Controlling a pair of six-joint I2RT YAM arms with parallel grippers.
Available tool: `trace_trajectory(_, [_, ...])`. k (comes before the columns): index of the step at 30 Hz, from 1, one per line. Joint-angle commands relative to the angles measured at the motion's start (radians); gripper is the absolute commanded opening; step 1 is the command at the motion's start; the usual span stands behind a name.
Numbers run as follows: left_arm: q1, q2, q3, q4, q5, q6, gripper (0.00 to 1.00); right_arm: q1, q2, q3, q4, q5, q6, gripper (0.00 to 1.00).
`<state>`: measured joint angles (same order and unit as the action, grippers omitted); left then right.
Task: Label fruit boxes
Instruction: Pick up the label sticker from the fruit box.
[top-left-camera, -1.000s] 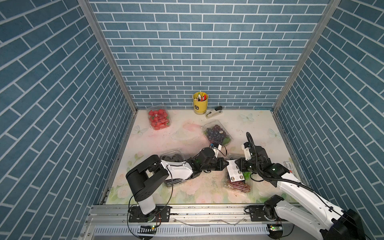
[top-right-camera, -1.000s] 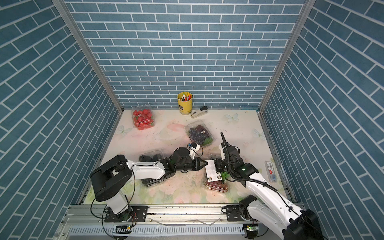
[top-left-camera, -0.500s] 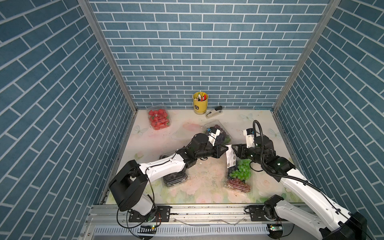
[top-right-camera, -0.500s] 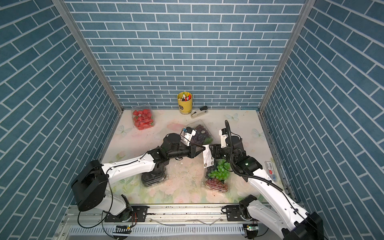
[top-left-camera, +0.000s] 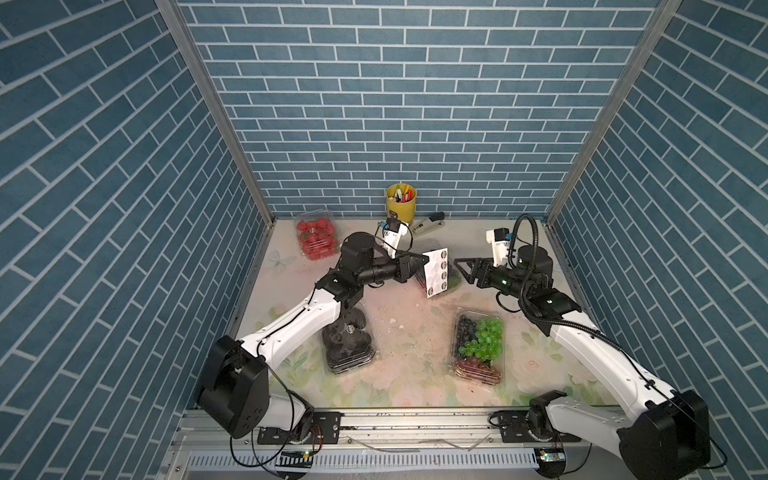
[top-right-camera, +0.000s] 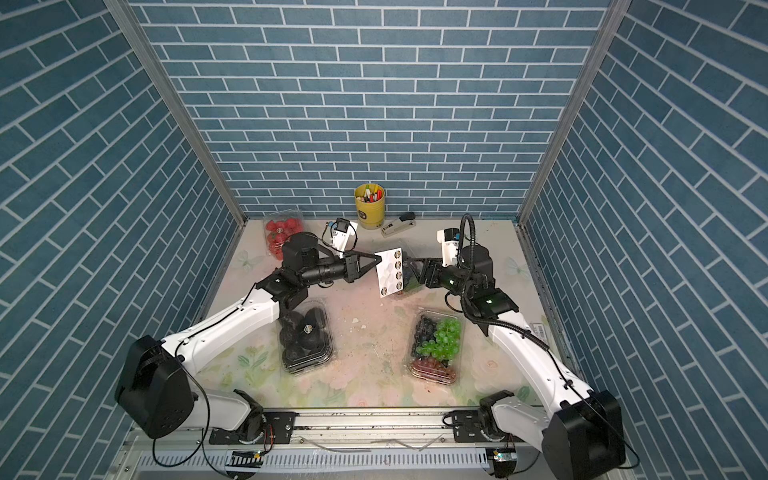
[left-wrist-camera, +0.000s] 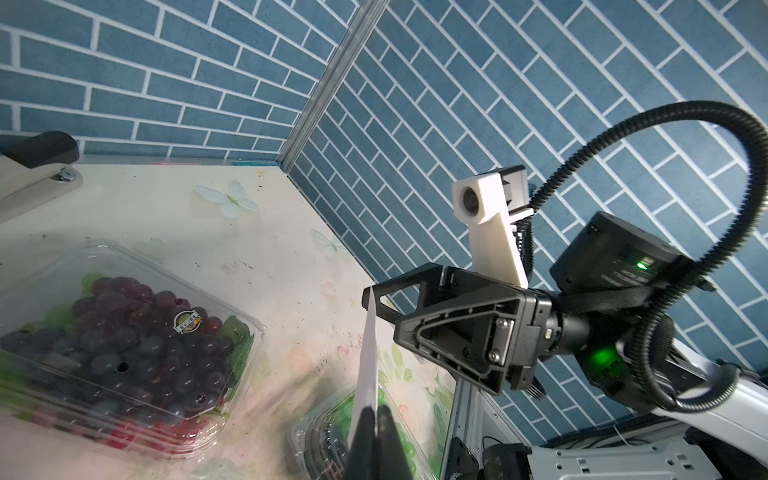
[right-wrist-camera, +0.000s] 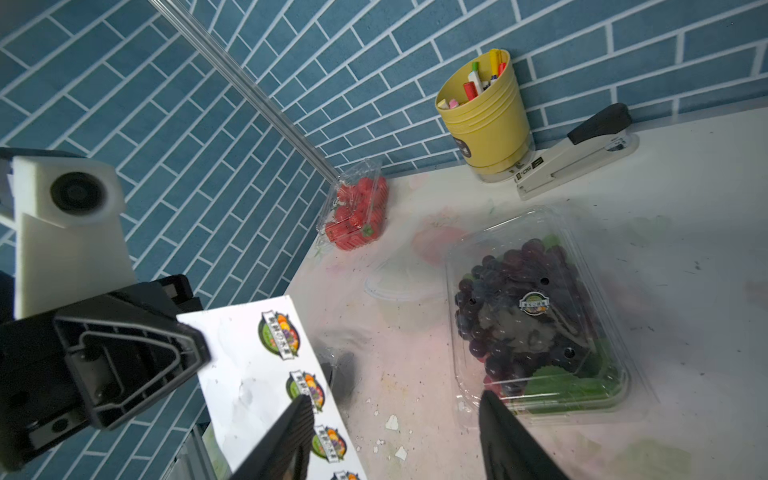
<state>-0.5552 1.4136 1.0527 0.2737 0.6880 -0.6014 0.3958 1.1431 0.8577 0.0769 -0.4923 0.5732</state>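
So over the last second both arms came up off the mixed grape box (top-left-camera: 478, 347) and swung toward the back, and the right tool (top-left-camera: 463, 271) has opened up, fingers spread wide with nothing in them. The left tool (top-left-camera: 423, 260) is pinched tight on one edge of the sticker sheet (top-left-camera: 436, 272) and holds it up in the air between the two tools. The right one sits just beside the sheet's far edge, can't tell if it touches. The sheet hangs over the dark grape box (right-wrist-camera: 519, 345), so in both top views that box is mostly hidden behind it. That box has a round sticker (right-wrist-camera: 535, 305) on its lid, same for the black fruit box (top-left-camera: 348, 345) half under the left arm (top-left-camera: 299, 328). Strawberry box (top-left-camera: 316, 237) is in the back left corner of the bench (top-left-camera: 415, 332), with the yellow pen cup (top-left-camera: 401, 203) and a stapler (top-left-camera: 428, 221) along the back wall.
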Motion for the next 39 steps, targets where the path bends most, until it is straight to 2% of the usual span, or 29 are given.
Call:
trace_trajectory(1, [0.033,-0.016,0.02,0.074,0.077,-0.026,0.0,-0.007,0.032,0.033,0.16,-0.158,0.08,0.66])
trace_trajectory(11, [0.041,-0.018,0.029,0.109,0.093,-0.059,0.0,-0.008,0.142,0.044,0.349,-0.311,0.175,0.66])
trace_trajectory(16, [0.042,-0.008,0.033,0.15,0.106,-0.091,0.0,-0.008,0.174,0.035,0.379,-0.329,0.19,0.66])
trace_trajectory(25, [0.069,0.034,0.05,0.275,0.116,-0.191,0.0,-0.006,0.239,-0.012,0.632,-0.444,0.34,0.66])
trace_trajectory(31, [0.074,0.067,0.059,0.355,0.123,-0.249,0.0,-0.005,0.308,-0.029,0.84,-0.49,0.482,0.63])
trace_trajectory(37, [0.095,0.077,0.058,0.385,0.124,-0.276,0.0,-0.005,0.305,-0.038,0.868,-0.501,0.496,0.6])
trace_trajectory(39, [0.102,0.082,0.061,0.387,0.125,-0.278,0.0,-0.006,0.301,-0.042,0.871,-0.505,0.496,0.55])
